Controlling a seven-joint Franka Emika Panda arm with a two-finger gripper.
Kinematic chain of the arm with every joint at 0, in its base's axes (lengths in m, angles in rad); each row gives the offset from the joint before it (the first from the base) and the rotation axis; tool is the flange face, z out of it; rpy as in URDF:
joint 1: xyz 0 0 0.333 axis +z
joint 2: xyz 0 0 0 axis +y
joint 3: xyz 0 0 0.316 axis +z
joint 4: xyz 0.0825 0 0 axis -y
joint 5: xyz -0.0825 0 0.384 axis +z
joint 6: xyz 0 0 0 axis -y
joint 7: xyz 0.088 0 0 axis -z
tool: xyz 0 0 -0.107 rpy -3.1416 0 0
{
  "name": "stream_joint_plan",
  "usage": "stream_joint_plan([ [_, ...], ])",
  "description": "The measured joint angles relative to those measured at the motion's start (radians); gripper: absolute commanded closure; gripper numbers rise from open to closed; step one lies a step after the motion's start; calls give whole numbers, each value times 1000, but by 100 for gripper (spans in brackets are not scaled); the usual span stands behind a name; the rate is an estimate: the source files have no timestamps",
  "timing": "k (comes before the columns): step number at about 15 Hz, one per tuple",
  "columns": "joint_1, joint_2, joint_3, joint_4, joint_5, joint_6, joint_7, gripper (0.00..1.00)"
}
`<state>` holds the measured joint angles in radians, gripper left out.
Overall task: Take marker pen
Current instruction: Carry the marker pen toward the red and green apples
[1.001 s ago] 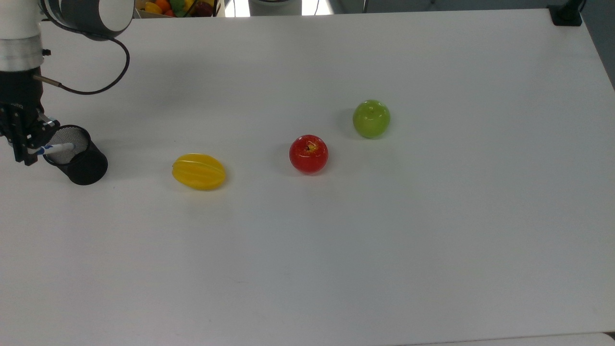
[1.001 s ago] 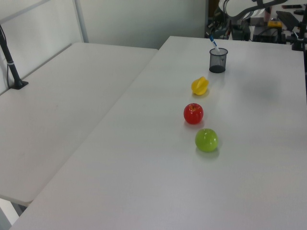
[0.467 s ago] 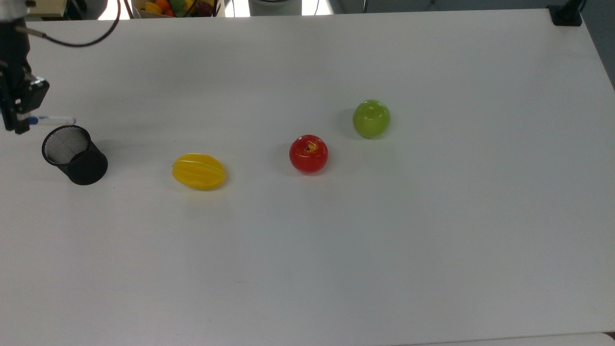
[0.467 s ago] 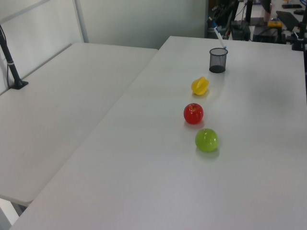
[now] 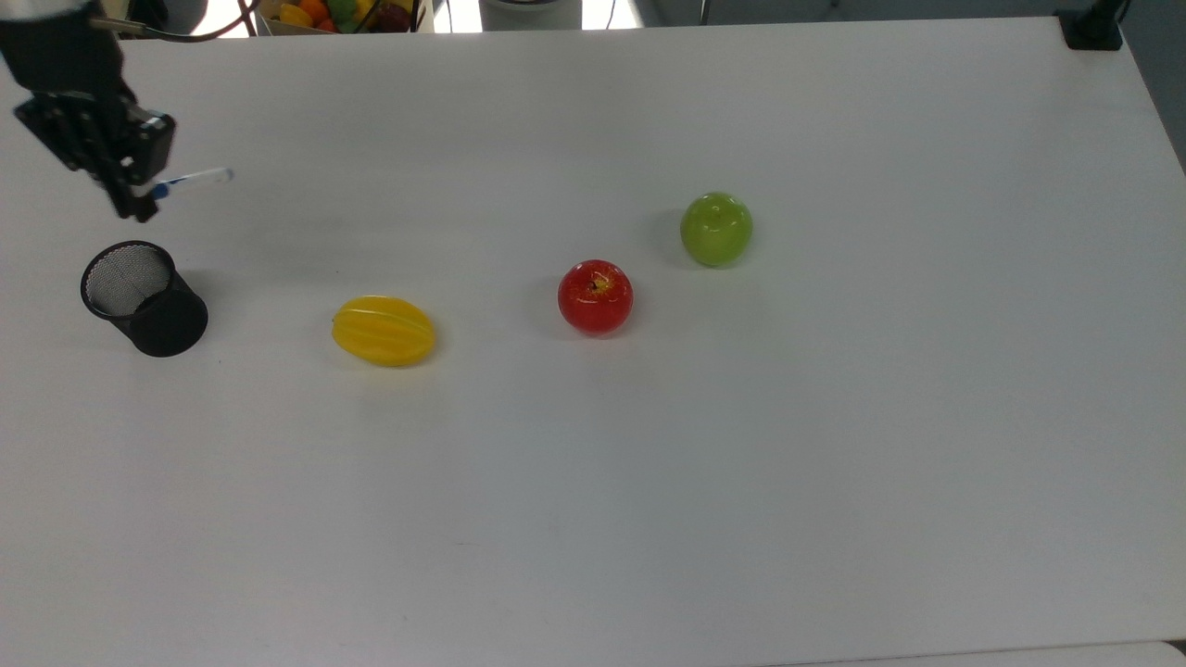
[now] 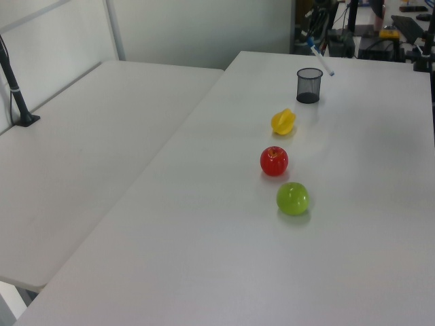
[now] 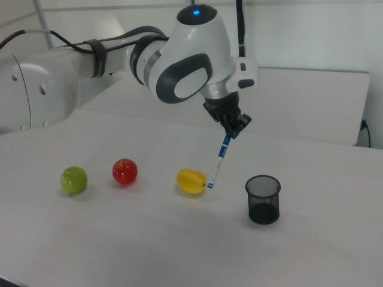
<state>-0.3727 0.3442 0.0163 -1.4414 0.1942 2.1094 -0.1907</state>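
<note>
Marker pen [image 7: 219, 160], slim with a white barrel and blue cap, is pinched at its capped end by the black two-finger gripper [image 7: 234, 128] and is held in the air, tilted, clear of the white table [image 5: 741, 463]. Below and beside it, apart, the black mesh cup [image 7: 263, 199] is seen upright with nothing visible inside. A yellow ridged fruit [image 5: 384, 331], a red apple [image 5: 595, 296] and a green apple [image 5: 716, 229] are lined up beyond the cup, well apart from it.

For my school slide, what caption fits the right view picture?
White robot arm's fingers hold a slim white marker pen with blue cap above the white table, near a black mesh cup.
</note>
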Motion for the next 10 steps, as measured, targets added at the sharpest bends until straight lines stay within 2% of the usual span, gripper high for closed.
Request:
stream_joint_plan([
  [4, 78, -10, 5, 0, 1, -172, 0, 98],
  [7, 172, -15, 8, -2, 1, -331, 0, 98],
  [10, 262, -15, 9, -8, 1, -424, 3, 98],
])
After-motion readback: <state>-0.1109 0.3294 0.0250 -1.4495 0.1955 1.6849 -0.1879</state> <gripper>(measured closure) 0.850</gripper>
